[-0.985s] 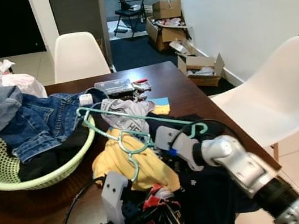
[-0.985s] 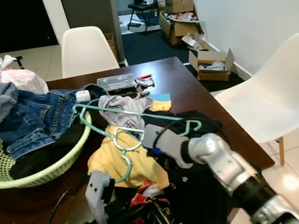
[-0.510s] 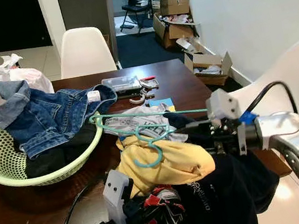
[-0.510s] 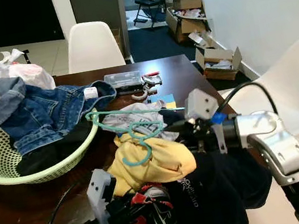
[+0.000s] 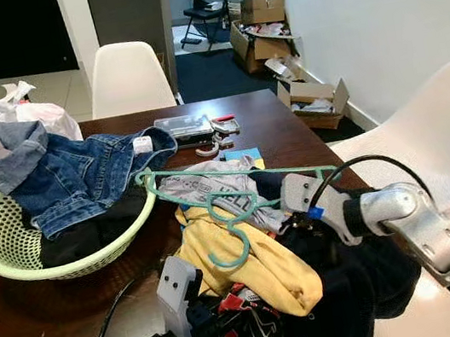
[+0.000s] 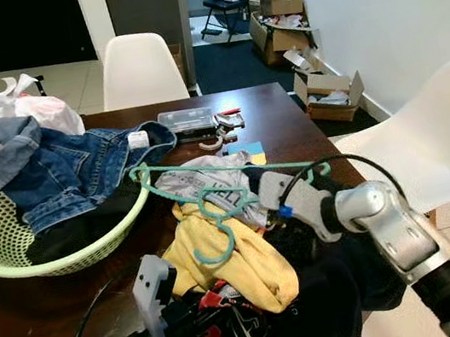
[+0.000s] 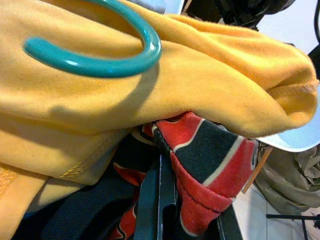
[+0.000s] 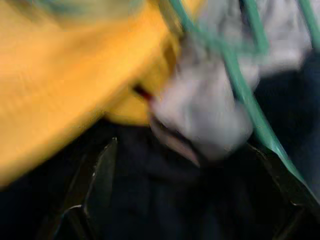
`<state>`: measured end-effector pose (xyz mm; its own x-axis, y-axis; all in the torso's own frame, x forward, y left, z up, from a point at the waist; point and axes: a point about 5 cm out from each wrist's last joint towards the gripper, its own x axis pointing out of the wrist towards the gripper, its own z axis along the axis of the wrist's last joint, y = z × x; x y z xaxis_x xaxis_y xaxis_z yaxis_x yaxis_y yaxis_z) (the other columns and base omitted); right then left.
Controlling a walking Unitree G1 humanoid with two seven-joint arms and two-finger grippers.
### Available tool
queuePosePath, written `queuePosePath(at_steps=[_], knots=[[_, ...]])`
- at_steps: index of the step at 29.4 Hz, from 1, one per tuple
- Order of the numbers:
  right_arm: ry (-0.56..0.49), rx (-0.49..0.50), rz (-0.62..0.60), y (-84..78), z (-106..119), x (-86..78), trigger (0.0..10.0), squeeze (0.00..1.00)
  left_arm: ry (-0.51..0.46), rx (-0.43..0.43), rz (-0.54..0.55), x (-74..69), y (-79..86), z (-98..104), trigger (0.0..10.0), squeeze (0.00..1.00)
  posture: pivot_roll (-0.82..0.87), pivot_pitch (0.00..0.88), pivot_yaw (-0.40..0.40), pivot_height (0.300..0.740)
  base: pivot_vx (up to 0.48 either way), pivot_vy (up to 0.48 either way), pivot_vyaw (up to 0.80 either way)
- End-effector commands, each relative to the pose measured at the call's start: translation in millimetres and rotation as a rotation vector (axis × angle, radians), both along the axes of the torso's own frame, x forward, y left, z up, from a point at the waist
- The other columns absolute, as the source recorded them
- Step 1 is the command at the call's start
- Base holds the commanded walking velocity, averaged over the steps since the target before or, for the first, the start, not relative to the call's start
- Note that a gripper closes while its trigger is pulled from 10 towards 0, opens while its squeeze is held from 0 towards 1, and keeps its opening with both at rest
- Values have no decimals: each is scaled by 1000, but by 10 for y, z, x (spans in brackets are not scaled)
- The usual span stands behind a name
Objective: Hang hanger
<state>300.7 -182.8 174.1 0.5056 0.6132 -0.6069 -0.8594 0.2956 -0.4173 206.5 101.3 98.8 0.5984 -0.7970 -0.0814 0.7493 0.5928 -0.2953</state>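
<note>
Dark wooden desk (image 5: 25,314) in a tiled room, white wall on the right, white chairs (image 5: 128,76) behind and beside it, open cardboard boxes (image 5: 262,19) on the floor farther back. On the left of the desk, green basket (image 5: 1,249) heaped with a denim jacket (image 5: 62,174) and dark clothes; white plastic bag (image 5: 22,116) behind it. Toward the far edge, clear case (image 5: 182,125) with small items just beside it.

Near the front edge, pile of clothes: yellow cloth (image 5: 249,260), grey shirt (image 5: 210,184), black garment (image 5: 355,276) drooping over the edge. Teal hanger (image 5: 211,190) lying tilted across the top of the pile, bar over the grey shirt, hook (image 7: 100,52) curling down onto the yellow cloth. Curled end of the hanger's bar showing by the right arm's wrist.

Right tool (image 8: 190,165) reaching in from the right, pressed into the pile beside the hanger; fingers (image 8: 95,180) spread wide in the blurred wrist view, grey and black cloth between them, hanger bar running past one finger; cannot tell whether anything is gripped.

Left tool (image 7: 157,200) low at the front edge, under the yellow cloth, fingers closed narrow against red-and-black cloth (image 7: 210,170); cannot tell whether actually pinching it.
</note>
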Motion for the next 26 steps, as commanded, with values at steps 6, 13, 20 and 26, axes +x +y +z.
queuePosePath(at_steps=[6, 13, 20, 26], knots=[[-20, -119, -104, -355, 49, -16, 10000, 0, -20, -27, -6, 3, -32, 29, 10000, 0, 112, 0, -98, 740, 0, 0, 0], [-52, 47, -117, -577, 349, -131, 10000, 0, -13, -29, -13, -10, -33, 14, 10000, 0, 105, 0, -89, 740, 0, 0, 0], [-122, 213, -60, -458, 571, -125, 10000, 0, -8, -26, -13, -13, -21, 2, 10000, 0, 104, 0, -88, 740, 0, 0, 0], [-252, 298, 18, 174, 569, 40, 10000, 0, 16, 10, -32, -56, -34, -92, 10000, 0, 102, 0, -83, 740, 0, 0, 0]])
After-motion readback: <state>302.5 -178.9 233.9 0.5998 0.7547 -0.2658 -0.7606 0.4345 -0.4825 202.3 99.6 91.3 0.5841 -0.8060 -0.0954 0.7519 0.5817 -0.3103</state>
